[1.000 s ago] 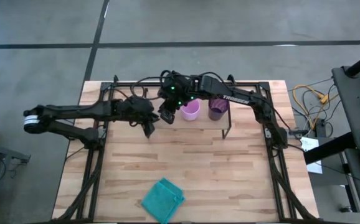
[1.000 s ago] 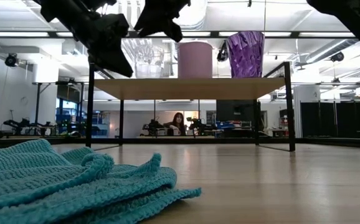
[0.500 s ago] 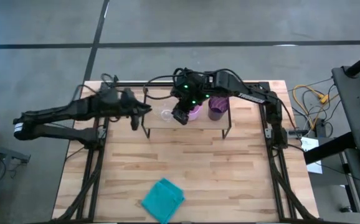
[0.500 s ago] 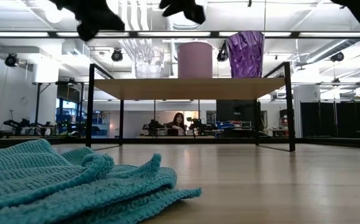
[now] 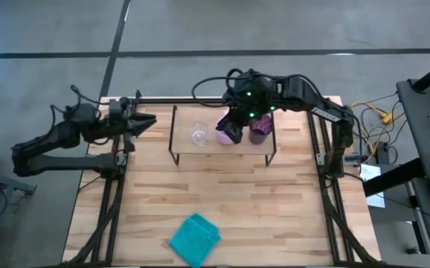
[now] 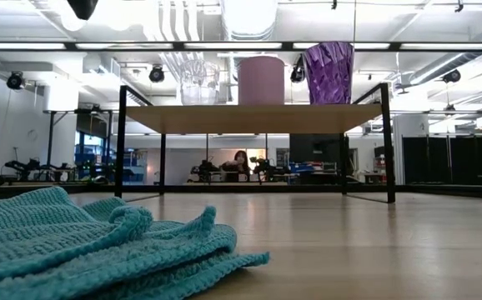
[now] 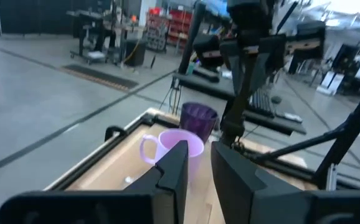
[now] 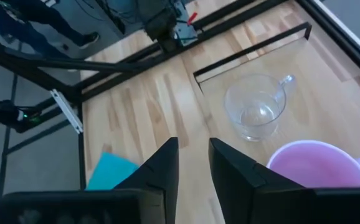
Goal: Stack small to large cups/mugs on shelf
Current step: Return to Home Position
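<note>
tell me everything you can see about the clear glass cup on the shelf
The clear glass cup is a small see-through vessel with a round open rim and a little handle on one side. It looks empty and stands upright on the light-wood shelf, at one end of the row, beside the pink mug with a gap between them; the purple tumbler stands at the far end. From table height its wall looks ribbed or faceted. No claw touches it.

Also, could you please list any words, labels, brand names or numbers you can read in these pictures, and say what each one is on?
None can be read.
The right arm carries no lettering that can be made out in the high view.
The glass cup, pink mug, purple tumbler, shelf and teal cloth carry no print.
</note>
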`<state>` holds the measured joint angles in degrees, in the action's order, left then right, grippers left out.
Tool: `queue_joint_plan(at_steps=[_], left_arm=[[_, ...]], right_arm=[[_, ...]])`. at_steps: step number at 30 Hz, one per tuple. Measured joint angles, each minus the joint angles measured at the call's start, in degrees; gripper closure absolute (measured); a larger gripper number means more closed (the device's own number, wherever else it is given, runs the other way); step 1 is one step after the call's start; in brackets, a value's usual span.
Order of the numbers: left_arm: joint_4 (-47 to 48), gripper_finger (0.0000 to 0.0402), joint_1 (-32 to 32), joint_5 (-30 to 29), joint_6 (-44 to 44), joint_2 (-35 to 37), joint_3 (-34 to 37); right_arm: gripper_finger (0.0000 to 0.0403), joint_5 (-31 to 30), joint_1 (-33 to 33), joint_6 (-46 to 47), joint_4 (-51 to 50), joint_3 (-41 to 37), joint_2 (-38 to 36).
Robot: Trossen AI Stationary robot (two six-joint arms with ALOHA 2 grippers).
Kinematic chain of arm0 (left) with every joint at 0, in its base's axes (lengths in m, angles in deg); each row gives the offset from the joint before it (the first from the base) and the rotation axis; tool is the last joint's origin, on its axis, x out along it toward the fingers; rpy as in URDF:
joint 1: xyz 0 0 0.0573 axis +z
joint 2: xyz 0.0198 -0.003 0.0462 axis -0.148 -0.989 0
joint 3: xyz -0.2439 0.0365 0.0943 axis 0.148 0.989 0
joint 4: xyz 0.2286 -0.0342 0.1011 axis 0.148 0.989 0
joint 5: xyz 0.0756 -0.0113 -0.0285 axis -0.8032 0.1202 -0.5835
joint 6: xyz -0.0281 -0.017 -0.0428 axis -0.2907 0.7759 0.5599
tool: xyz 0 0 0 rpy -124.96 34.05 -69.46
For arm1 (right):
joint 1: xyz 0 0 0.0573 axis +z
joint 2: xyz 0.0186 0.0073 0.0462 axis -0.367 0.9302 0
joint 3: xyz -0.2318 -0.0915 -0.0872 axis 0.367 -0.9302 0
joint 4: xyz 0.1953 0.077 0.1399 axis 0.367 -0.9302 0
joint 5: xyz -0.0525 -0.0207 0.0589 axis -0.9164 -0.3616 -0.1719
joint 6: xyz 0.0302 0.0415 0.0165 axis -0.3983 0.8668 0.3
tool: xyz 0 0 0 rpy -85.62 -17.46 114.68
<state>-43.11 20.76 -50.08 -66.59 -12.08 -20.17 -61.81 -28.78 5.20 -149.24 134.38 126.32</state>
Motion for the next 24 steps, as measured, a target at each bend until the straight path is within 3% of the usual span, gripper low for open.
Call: queue_joint_plan(at_steps=[14,24], left_arm=[[1.0,0.0345,0.0,0.0,0.0,8.5,1.3],[1.0,0.0345,0.0,0.0,5.6,11.2,1.7]], right_arm=[[0.0321,0.0,0.1,-0.3,-7.2,0.0,-3.0],[0.0326,0.0,0.3,-0.3,-7.4,-0.1,-11.4]])
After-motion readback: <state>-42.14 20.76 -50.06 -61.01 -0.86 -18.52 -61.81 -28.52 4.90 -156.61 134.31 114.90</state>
